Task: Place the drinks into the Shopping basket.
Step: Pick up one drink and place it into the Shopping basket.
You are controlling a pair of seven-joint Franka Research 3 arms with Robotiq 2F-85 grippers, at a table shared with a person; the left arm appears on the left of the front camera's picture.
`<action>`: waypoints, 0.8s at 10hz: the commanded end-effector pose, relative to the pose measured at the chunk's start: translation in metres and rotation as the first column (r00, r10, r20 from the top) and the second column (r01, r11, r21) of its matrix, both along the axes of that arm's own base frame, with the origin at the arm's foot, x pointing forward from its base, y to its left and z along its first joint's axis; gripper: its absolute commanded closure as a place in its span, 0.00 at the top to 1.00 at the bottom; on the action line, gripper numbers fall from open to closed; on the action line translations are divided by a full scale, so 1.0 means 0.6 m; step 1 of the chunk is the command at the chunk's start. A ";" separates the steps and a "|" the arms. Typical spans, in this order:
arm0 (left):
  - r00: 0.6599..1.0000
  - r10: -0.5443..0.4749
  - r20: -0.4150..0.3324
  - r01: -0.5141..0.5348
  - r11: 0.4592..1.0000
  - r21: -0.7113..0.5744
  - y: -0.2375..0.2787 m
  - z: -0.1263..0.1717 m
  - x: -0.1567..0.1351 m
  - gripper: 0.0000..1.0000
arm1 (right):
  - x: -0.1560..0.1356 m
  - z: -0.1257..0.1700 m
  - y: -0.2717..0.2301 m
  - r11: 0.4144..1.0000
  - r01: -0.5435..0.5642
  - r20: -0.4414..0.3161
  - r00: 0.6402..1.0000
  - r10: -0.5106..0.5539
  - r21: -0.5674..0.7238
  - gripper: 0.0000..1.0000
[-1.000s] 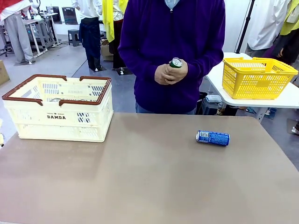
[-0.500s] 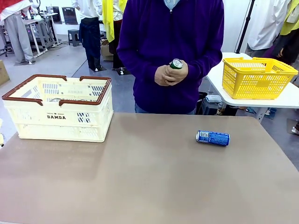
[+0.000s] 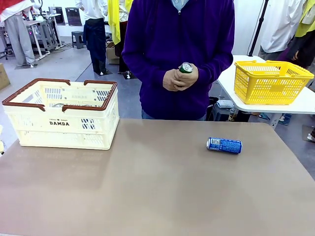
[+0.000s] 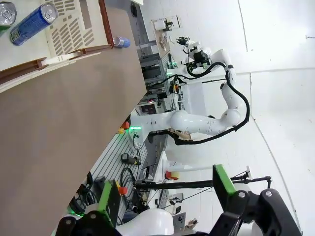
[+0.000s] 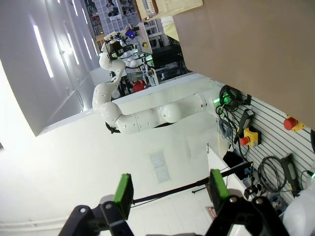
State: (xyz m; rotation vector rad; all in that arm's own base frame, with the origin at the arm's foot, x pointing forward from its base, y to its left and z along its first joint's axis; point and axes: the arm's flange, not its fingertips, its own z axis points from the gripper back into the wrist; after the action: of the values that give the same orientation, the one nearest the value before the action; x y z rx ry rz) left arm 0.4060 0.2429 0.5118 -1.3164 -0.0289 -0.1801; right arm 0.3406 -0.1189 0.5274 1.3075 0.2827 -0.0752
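Reading "DAMDA" on Shopping basket (image 3: 34,129)

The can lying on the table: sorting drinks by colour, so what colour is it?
The can is blue with white print; best in the front view.

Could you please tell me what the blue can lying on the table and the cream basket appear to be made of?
Blue can: probably thin metal, judging by its glossy printed surface and slim drink-can shape. Basket: apparently moulded plastic, with matte cream slotted walls and a dark brown rim.
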 end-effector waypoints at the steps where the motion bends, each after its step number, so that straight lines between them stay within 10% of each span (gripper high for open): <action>1: 1.000 0.000 -0.012 0.000 1.000 -0.003 0.011 0.006 -0.007 1.00 | 0.000 0.000 0.000 1.000 0.000 0.000 1.000 0.000 0.000 0.82; 2: 1.000 0.000 -0.012 0.000 1.000 -0.003 0.011 0.006 -0.007 1.00 | -0.013 0.035 0.022 0.979 -0.081 0.026 0.996 0.087 -0.190 0.82; 4: 1.000 0.000 -0.012 0.000 1.000 -0.003 0.011 0.006 -0.007 1.00 | 0.123 0.072 0.143 0.802 -0.296 -0.182 0.955 0.234 -0.519 0.82; 7: 1.000 0.000 -0.012 0.000 1.000 -0.003 0.011 0.006 -0.007 1.00 | 0.246 0.033 0.236 0.388 -0.369 -0.411 0.911 -0.027 -0.845 0.82; 8: 1.000 0.000 -0.012 0.000 1.000 -0.003 0.011 0.006 -0.007 1.00 | 0.250 0.003 0.241 0.355 -0.367 -0.411 0.910 -0.052 -0.859 0.82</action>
State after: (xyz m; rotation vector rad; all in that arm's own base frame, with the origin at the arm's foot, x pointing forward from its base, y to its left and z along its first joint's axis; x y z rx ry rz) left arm 0.4056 0.2426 0.5107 -1.3180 -0.0277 -0.1783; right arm 0.4890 0.0457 0.5320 0.3683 0.4903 -0.2064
